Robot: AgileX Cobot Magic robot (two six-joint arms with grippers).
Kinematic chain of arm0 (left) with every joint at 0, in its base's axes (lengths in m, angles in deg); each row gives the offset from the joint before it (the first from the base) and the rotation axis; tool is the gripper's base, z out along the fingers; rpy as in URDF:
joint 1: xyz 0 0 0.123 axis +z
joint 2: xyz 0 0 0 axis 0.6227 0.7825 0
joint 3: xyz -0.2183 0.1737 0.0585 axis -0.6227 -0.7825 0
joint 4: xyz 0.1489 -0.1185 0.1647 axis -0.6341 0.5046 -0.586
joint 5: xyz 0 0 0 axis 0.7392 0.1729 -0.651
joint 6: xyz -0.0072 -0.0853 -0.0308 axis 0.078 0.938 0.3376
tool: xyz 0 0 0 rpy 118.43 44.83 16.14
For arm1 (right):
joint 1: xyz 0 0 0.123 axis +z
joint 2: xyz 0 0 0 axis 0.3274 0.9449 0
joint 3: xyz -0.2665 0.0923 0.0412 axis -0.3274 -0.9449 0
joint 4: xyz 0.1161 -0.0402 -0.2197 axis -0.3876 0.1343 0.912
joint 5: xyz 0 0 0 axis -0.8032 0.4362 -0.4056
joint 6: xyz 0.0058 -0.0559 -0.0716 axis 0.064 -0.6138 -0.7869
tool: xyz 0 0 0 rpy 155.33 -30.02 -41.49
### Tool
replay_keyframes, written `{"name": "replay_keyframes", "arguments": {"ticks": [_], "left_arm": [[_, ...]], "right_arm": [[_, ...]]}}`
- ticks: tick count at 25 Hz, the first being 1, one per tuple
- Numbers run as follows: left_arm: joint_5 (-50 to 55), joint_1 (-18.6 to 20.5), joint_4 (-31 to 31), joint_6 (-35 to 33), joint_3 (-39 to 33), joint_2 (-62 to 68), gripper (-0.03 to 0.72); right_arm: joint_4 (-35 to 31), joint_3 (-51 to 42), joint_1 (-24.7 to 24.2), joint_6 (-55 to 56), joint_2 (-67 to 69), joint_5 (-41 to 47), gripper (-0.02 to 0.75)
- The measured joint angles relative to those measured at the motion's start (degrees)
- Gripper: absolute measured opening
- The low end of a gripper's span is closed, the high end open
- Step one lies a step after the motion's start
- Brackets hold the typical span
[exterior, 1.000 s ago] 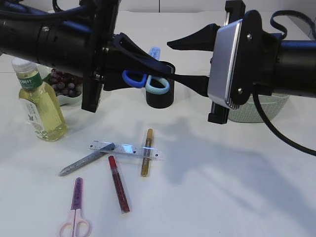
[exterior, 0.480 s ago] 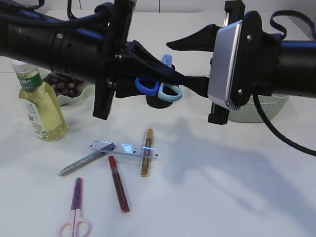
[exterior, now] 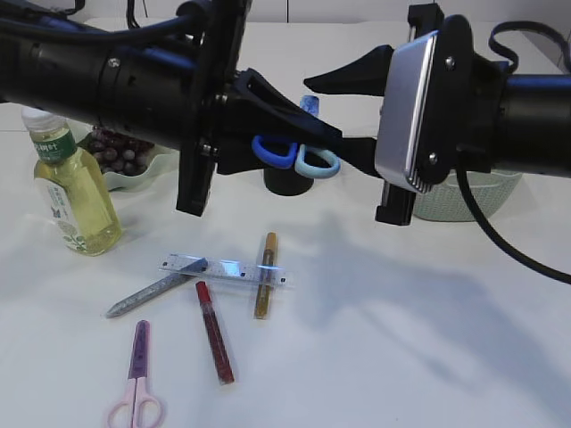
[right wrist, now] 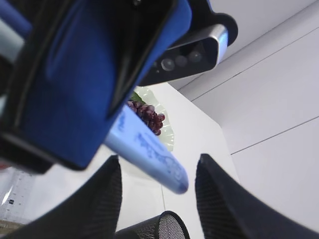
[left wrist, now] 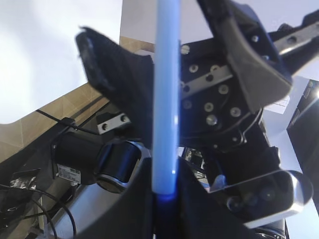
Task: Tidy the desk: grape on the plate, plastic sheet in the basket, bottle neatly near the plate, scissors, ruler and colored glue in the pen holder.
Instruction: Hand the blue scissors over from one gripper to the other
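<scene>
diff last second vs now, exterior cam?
The left pincer, shut on the blue scissors, carried them rightward toward the right pincer, which stands open and did not move. The scissors now hang in front of the pen holder. Bottle, grapes, ruler, glue pens and pink scissors lie as before.

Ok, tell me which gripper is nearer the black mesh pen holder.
Left. The left gripper, clamping the blue-handled scissors, is held high in front of the black mesh pen holder; the right gripper stands open, further right.
</scene>
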Motion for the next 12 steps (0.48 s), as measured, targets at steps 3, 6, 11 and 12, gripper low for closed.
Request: {"name": "replay_keyframes", "arguments": {"ticks": [3, 6, 11, 12], "left_arm": [[0.0, 0.0, 0.18, 0.0, 0.0, 0.0, 0.043], [0.0, 0.0, 0.6, 0.0, 0.0, 0.0, 0.043], [0.0, 0.0, 1.11, 0.0, 0.0, 0.0, 0.043], [0.0, 0.0, 1.11, 0.0, 0.0, 0.0, 0.043]], "right_arm": [[0.0, 0.0, 0.0, 0.46, 0.0, 0.8, 0.386], [0.0, 0.0, 0.0, 1.4, 0.0, 1.47, 0.386], [0.0, 0.0, 0.0, 1.78, 0.0, 2.02, 0.386], [0.0, 0.0, 0.0, 1.98, 0.0, 2.12, 0.386]]}}
